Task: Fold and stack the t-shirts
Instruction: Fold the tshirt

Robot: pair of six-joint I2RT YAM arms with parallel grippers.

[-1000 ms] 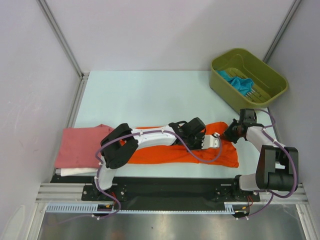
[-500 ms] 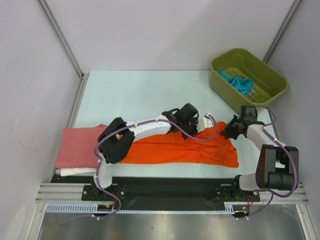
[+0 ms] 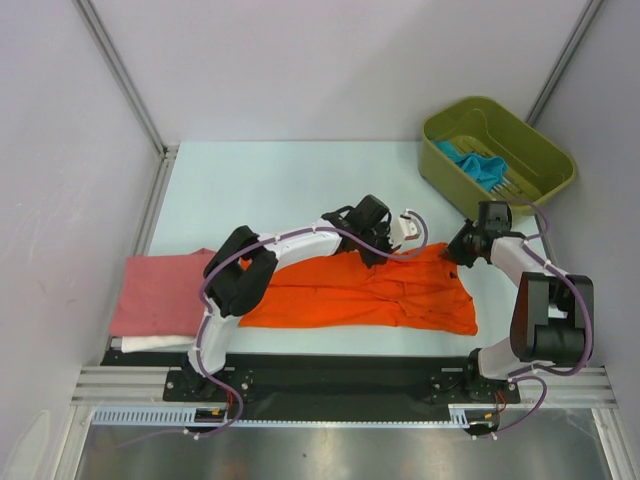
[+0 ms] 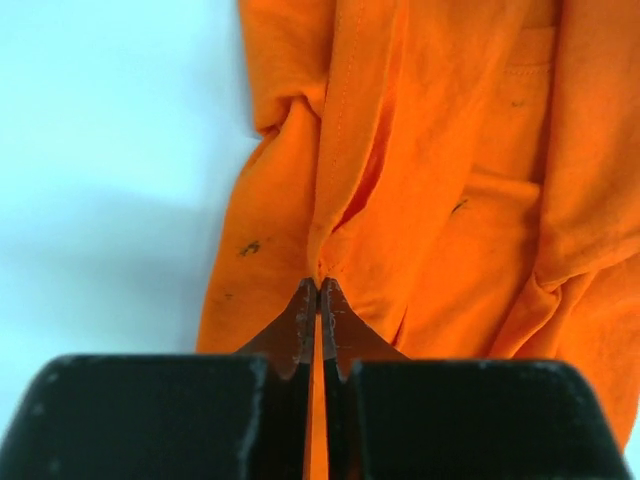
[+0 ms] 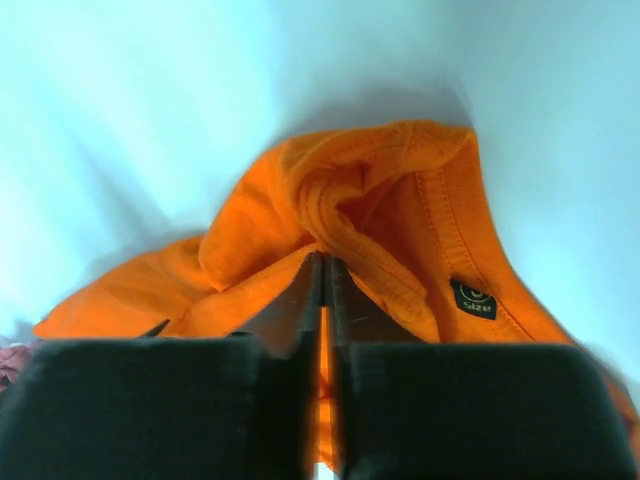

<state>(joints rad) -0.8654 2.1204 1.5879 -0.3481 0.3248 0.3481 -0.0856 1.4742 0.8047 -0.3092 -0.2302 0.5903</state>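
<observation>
The left fingers (image 4: 292, 342) have pulled the orange t-shirt (image 3: 360, 295) rearward, apparently spreading it.

— Where do we find the orange t-shirt (image 3: 370, 295)?
— Lying long and rumpled along the near bench (image 3: 280, 190), far edge bunched, collar label at its right end.
— And the others?
— We see the pink t-shirt (image 3: 160, 290) folded near left atop the white t-shirt (image 3: 150, 343), and the teal-blue t-shirt (image 3: 478, 165) crumpled far right.

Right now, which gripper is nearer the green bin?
Right. The right gripper pinches the orange t-shirt at its collar, just below the green bin in the top view. The left gripper pinches the shirt's far edge further left, farther from it.
</observation>
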